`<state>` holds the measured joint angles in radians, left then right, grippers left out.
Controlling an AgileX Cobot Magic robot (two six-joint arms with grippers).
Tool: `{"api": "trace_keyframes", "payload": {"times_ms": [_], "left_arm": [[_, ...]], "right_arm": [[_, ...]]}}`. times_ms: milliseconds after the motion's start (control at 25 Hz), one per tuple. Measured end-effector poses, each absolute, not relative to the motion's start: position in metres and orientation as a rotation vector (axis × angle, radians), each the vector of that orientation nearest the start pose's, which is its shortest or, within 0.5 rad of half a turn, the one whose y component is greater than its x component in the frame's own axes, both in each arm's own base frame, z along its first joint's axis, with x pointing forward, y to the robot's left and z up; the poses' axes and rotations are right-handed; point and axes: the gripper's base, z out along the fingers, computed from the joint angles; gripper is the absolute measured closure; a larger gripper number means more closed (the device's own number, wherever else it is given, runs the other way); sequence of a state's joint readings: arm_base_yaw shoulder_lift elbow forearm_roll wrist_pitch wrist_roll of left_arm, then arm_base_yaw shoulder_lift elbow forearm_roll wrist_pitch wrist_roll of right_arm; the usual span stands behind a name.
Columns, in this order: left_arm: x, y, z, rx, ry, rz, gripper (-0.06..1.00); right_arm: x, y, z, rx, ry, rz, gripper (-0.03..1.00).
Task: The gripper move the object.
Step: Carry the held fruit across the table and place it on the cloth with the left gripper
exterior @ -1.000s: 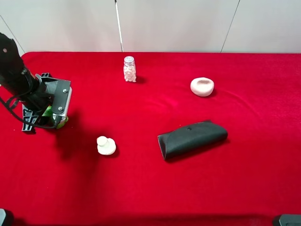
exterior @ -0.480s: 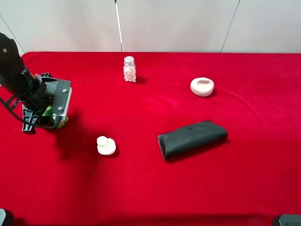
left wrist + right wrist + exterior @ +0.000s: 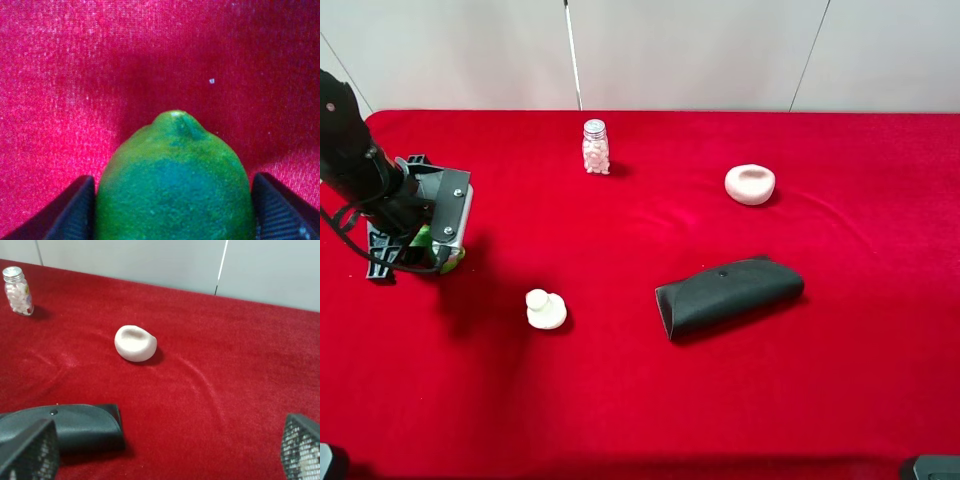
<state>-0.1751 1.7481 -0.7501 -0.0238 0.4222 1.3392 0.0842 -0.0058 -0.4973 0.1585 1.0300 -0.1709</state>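
Pinched at far left of the frame by the left gripper (image 3: 428, 246), closed snug across the widest middle of the lime (image 3: 172, 187) — probably firm, light, waxy-slick — so best gripped there.

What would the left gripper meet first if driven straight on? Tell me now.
The red velvet cloth, directly beyond the green oval lime that the left gripper clamps; how near the cloth lies is unclear.
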Motion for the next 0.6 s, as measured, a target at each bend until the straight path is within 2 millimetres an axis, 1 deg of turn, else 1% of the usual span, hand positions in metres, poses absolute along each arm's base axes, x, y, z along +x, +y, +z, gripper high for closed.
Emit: {"api": "trace_keyframes", "payload": {"times_ms": [600], "left_arm": [[0.2731, -0.0493, 0.1217, 2.007, 2.168, 0.157, 0.33]], "right_arm": [[-0.0058, 0.0119, 0.2798, -0.259, 1.986, 0.133, 0.27]]}}
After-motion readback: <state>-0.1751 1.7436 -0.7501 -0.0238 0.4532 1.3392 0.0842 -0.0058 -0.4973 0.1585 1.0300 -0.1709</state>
